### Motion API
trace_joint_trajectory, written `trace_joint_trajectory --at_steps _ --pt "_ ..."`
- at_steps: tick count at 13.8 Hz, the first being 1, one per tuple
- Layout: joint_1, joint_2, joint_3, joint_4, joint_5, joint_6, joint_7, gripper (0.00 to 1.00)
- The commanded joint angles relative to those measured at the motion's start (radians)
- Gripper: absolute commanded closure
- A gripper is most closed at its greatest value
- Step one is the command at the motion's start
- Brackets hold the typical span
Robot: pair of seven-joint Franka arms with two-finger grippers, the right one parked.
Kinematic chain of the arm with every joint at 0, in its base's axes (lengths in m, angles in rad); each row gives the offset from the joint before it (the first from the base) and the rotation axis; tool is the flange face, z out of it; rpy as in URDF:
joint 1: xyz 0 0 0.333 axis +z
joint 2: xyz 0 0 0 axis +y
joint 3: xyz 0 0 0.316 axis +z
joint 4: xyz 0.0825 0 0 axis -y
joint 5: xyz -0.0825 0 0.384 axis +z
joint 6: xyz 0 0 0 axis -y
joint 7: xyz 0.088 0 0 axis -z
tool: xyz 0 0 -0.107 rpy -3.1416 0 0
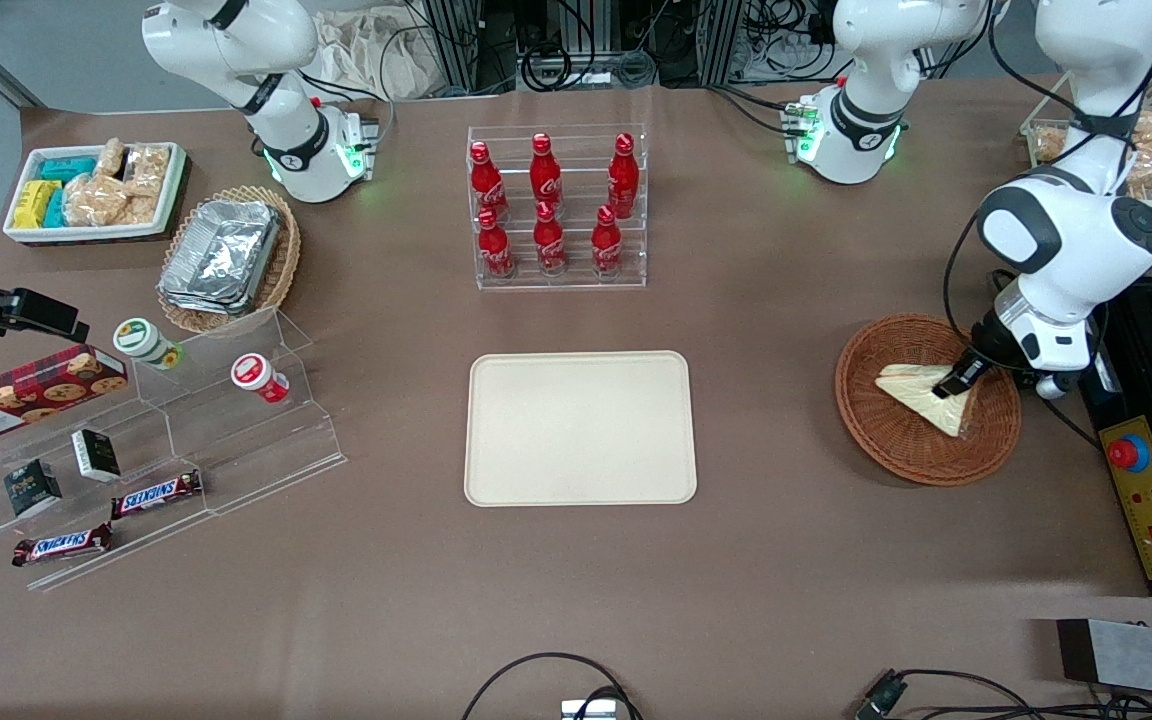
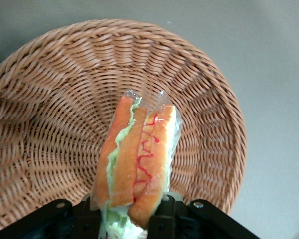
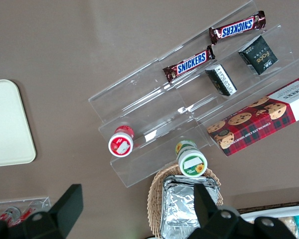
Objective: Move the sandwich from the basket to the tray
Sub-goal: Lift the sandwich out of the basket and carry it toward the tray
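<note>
One clear-wrapped triangular wedge sandwich (image 1: 926, 393), orange and green filling at its cut edge, is held over the round reddish-brown wicker basket (image 1: 891, 440). Left gripper (image 1: 964, 377) is up over the basket, fingers (image 2: 162, 219) clamped on the sandwich's end. Flat cream-beige rectangular tray (image 1: 580, 428) lies well apart, mid-table.

Even, bright overhead light fills the front view; the brown desk (image 1: 786, 560) looks matte, and things throw only short, soft shadows. Glare shows on the foil containers (image 1: 224, 252) and the clear acrylic steps (image 1: 236, 430) — pale streaks along their edges. In the left wrist view the sandwich (image 2: 137, 164) is fairly sharp, while the hand (image 2: 132, 219) is dark and blurred — the basket (image 2: 50, 99) weave softens toward its rim. The right wrist view is crisp, its black fingers out of focus.
</note>
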Motion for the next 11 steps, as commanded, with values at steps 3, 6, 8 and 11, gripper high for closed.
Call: trace_joint_trajectory --at_steps 3,6,8,11 --pt "0.000 -0.122 -0.029 0.076 0.226 -0.251 -0.013 1.00" --pt "0.000 -0.121 -0.109 0.217 0.318 -0.429 -0.013 1.00" --pt "0.000 -0.112 -0.181 0.311 0.366 -0.533 -0.013 1.00" --pt "0.000 -0.084 -0.314 0.373 0.400 -0.560 -0.073 1.00"
